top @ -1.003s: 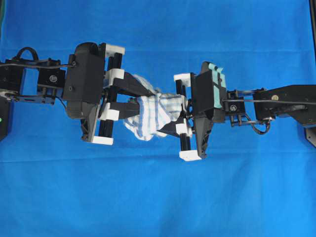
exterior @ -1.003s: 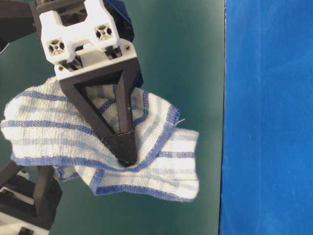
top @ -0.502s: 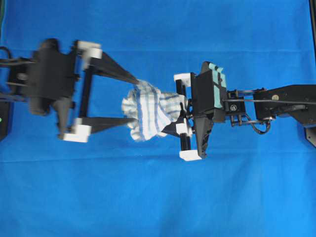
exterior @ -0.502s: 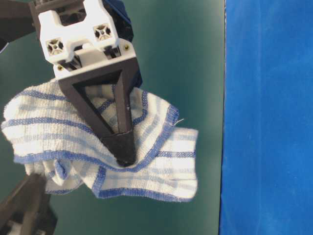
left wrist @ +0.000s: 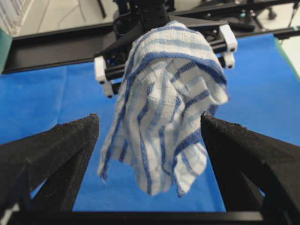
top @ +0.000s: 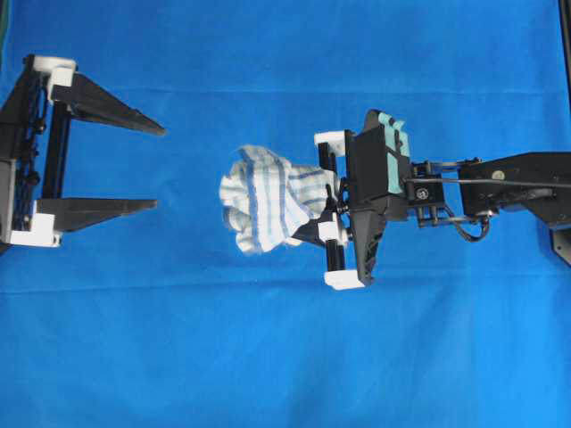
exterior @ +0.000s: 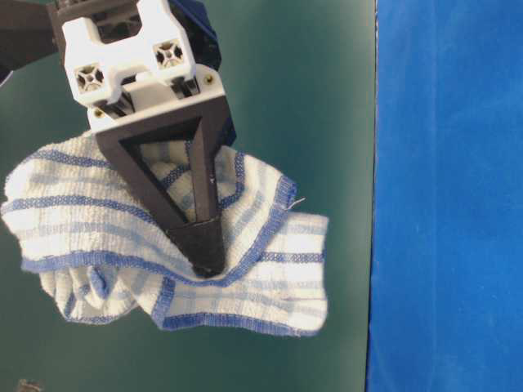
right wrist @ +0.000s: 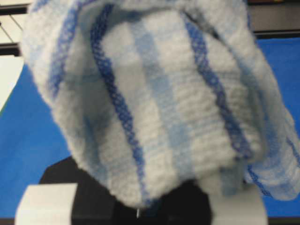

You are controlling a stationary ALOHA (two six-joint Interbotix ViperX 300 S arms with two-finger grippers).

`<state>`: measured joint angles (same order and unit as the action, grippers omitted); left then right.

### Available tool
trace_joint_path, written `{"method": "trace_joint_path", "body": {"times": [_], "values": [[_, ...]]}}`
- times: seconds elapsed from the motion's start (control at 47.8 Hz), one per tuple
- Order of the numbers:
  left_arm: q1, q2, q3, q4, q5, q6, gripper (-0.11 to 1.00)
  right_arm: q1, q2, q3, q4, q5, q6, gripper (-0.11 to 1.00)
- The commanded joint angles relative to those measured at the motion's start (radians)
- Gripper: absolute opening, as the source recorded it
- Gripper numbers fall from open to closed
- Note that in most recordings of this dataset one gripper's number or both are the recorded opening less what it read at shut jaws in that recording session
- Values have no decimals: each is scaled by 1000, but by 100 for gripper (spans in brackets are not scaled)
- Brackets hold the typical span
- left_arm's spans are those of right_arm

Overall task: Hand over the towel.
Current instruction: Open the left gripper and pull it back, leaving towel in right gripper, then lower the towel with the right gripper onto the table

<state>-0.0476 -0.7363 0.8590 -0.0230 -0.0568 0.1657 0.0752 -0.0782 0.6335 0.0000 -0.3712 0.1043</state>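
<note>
Black fingers of the right gripper (top: pixel 323 225) are clamped on the one towel (top: pixel 268 198), which hangs bunched over the middle of the blue table cover (top: pixel 285 357), its free end pointing toward the left gripper (top: pixel 159 168). That gripper's jaws stand wide apart near the cover's left edge, touching nothing.
</note>
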Motion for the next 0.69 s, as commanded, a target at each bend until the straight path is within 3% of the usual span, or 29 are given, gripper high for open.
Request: {"method": "trace_joint_path", "body": {"times": [0.0, 0.251, 0.502, 0.669], "values": [[-5, 2, -12, -3, -9, -2, 93, -5, -32, -18, -2, 8, 3, 6], [-5, 18, -11, -3, -8, -2, 93, -40, -3, -48, 2, 206, 12, 6], [-5, 23, -11, -3, -11, -2, 93, -78, 127, -120, -2, 460, 12, 6], [-3, 23, -11, -3, -9, -2, 93, -100, 245, -135, -2, 486, 11, 6]]}}
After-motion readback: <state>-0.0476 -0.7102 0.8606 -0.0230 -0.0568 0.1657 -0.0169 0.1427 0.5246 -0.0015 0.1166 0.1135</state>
